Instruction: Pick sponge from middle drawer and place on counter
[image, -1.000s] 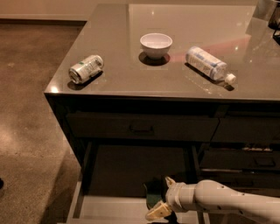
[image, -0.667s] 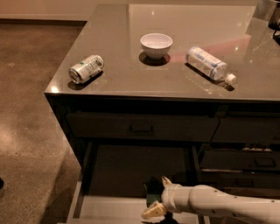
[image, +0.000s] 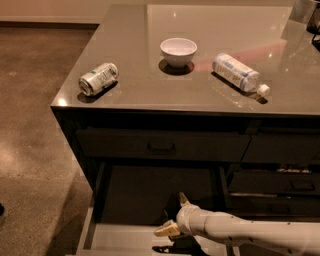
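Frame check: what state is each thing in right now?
Can: on its side on the counter
White bowl: upright
Bottle: on its side, cap on
Top drawer: shut
Middle drawer: pulled open
Gripper: low inside the middle drawer
Sponge: not clearly visible

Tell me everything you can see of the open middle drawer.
The middle drawer is pulled out of the dark cabinet, below a shut drawer with a bar handle. It is wide and shallow, with a pale grey floor and side walls. Its front lies past the bottom edge of the view. The gripper, on a white arm, reaches into its right part, above a dark shape that I cannot identify.
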